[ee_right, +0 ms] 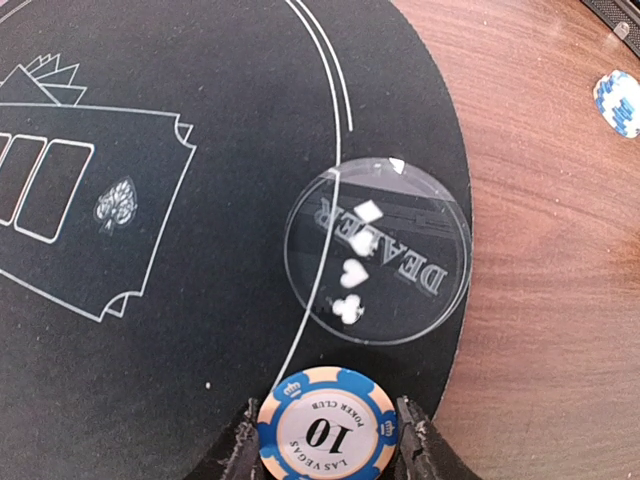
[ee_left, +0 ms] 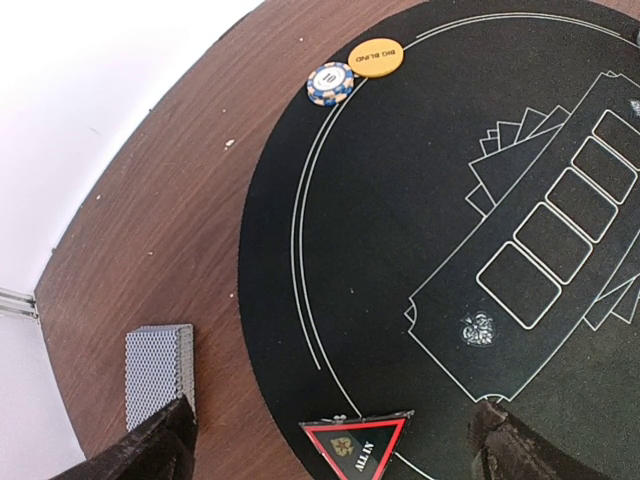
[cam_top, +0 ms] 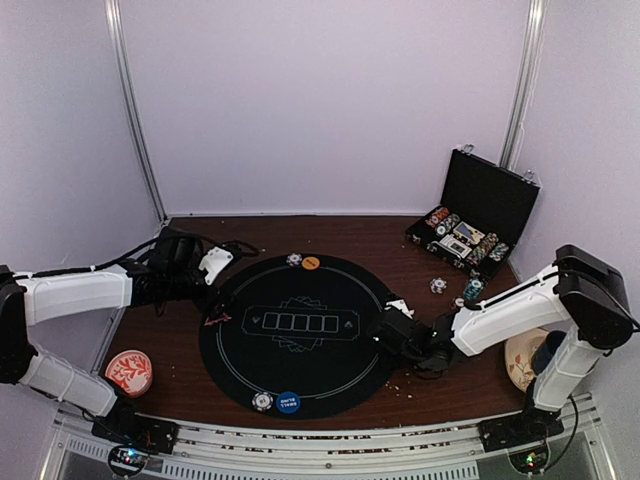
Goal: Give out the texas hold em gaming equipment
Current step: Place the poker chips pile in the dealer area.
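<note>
The right end effector (ee_right: pixel 325 445) is clamped on a blue-and-white chip (ee_right: pixel 325 425) over the right edge of the mat (ee_right: pixel 200 330), just beside the clear dealer disc (ee_right: pixel 378 250). The left end effector (ee_left: pixel 335 440) gapes wide above the red triangle (ee_left: pixel 357 447); a deck (ee_left: pixel 157 370) lies on the worktop (ee_left: pixel 180 230) nearby.

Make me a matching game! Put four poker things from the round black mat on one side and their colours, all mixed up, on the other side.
Things:
1. Big Blind button
2. Small Blind button
3. Dealer button
4. All In triangle

Colours:
A. blue
B. see-through
C. red edge, black middle
D. orange

Right pairs: 1-D, 2-A, 3-B, 4-C.
</note>
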{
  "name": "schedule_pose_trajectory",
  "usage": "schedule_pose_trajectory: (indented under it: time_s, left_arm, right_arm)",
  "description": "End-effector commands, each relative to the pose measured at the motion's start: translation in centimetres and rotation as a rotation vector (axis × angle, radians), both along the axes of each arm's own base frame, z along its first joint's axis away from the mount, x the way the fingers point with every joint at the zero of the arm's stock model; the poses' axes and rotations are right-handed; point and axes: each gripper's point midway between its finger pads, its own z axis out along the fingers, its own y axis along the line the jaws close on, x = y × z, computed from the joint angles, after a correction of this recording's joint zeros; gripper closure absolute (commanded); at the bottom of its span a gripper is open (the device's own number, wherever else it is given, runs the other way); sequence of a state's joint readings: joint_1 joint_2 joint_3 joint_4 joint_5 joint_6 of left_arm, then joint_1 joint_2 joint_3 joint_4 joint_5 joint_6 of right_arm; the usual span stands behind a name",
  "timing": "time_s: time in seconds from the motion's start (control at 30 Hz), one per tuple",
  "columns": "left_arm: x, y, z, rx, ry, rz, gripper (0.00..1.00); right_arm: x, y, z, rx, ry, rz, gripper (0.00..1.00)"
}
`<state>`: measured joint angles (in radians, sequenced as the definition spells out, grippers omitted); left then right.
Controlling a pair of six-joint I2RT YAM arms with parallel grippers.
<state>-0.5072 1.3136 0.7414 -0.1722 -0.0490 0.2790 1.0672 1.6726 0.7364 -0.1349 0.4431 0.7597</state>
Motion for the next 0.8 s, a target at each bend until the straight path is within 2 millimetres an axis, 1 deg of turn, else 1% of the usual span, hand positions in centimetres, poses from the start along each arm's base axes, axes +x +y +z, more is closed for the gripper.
schedule_pose_trajectory:
  time_s: [0.0,0.23,0.33,0.47,0.57,0.67,0.77]
  left_arm:
    - [0.6,0.0,0.6,-0.024,-0.035,0.017,0.02]
    - [0.6,0.0,0.5,-0.022,-0.033,0.017,0.02]
    - [0.6,0.0,0.6,-0.024,-0.035,0.018,0.02]
    - [0.6,0.0,0.6,-0.024,-0.034,0.018,0.02]
    - [0.6,0.0,0.6,-0.023,-0.034,0.017,0.02]
    - [0.6,0.0,0.6,-0.024,-0.033,0.017,0.02]
    - [0.6,0.1,0.6,-0.024,-0.033,0.018,0.02]
  right_arm:
    - [0.9,-1.1,-0.6,-0.054,-0.005,-0.027,0.68]
    - [1.3,-1.0,-0.5,-0.065,-0.009,-0.027,0.68]
    - [1.5,-0.7,-0.4,-0.069,-0.008,-0.021,0.66]
    - [1.6,-0.7,-0.2,-0.077,-0.011,-0.023,0.57]
    - [1.6,-0.9,0.6,-0.072,-0.019,-0.029,0.49]
    - [1.5,-1.2,1.8,-0.057,-0.032,-0.032,0.4]
    - [1.3,-1.2,3.5,-0.027,-0.052,-0.031,0.35]
